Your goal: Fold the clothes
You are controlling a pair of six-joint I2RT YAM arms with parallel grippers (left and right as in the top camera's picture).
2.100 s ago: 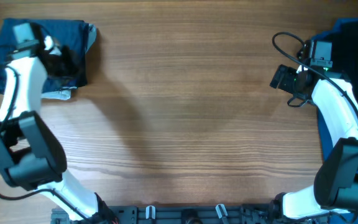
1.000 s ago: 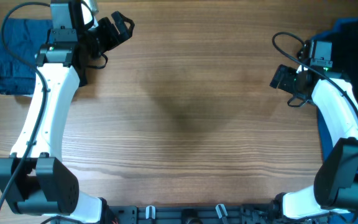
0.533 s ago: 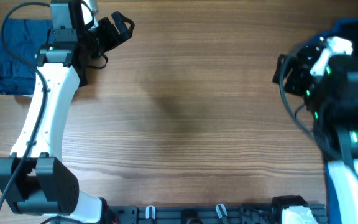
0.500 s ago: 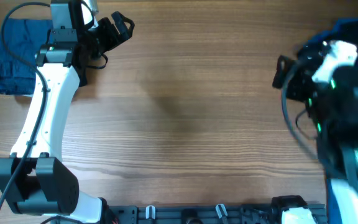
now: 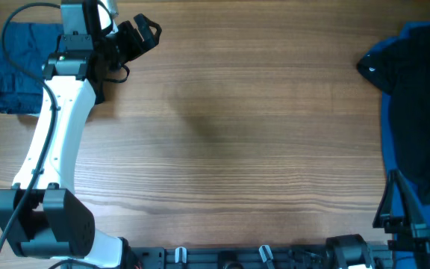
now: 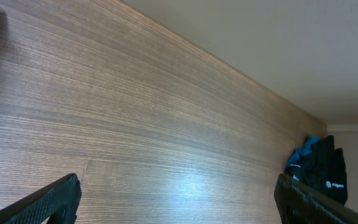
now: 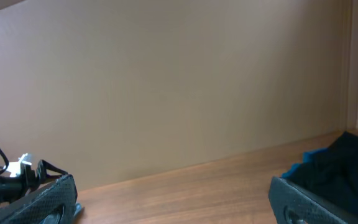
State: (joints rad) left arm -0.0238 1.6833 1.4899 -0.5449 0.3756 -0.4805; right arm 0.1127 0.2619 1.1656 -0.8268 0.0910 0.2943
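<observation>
Right jaws lifted away; shorts (image 5: 13, 67) lie to the left of open left jaws

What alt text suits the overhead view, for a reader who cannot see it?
A wooden table seen from above, with the left arm's open claw at the far edge near a folded navy garment. A heap of black and blue clothes lies at the right edge.
</observation>
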